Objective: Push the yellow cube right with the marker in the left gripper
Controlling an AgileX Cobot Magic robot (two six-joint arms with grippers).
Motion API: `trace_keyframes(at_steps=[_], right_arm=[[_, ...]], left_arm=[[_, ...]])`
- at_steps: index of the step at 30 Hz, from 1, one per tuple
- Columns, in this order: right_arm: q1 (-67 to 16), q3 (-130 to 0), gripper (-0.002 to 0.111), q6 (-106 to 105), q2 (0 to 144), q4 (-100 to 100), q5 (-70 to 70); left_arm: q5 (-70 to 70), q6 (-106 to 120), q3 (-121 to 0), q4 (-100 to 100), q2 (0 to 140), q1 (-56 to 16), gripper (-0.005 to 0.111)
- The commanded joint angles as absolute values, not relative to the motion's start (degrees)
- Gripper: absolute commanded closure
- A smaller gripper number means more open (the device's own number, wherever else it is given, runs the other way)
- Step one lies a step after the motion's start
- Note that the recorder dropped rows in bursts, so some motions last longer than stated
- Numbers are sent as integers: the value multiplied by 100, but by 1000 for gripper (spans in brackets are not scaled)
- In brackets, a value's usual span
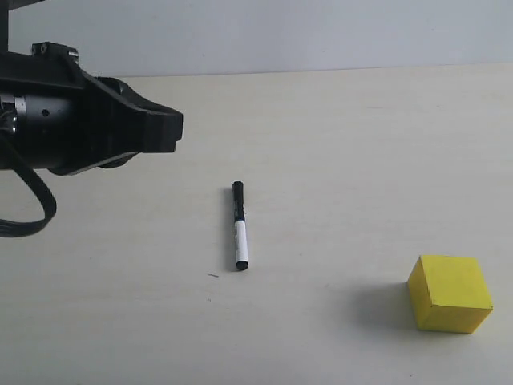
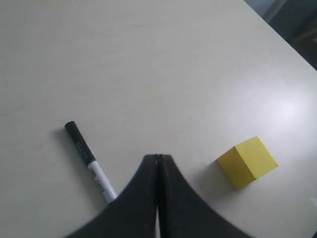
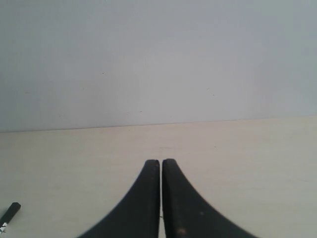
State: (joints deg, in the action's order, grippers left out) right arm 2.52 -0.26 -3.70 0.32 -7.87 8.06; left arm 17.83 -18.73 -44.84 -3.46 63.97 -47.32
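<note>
The left gripper [image 2: 158, 157] has its fingers [image 2: 147, 181] pressed together, empty. The marker [image 2: 89, 161] lies on the tabletop [image 2: 163, 64] to one side of them, the yellow cube [image 2: 246, 162] to the other. The right gripper [image 3: 161, 161] is closed too.

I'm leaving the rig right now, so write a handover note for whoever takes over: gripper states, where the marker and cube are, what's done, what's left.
Left gripper: black, two-fingered, shut on nothing, above the table.
Right gripper: shut, empty.
Slim black-and-white marker: lying flat on the pale table, not held.
Bright yellow cube: on the table, to the marker's right in the exterior view, apart from it.
Done: nothing yet.
Left: grasp the marker with the left gripper, then push the cube right.
</note>
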Motion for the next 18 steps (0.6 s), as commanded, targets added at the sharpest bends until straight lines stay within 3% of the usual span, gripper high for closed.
trace_keyframes(at_steps=[1,8,18], right_arm=[[271,0,106,-424,0,-757,759],[271,0,106,-424,0,-757,759],[271,0,106,-424,0,-757,759]], left_arm=[[1855,-2189,-4473,-415,6345,-4734,107],[1948,-2304,-4192,-641,5730,-4489,107],[500,-2303,-1575,-1078,1936,-2910,107]])
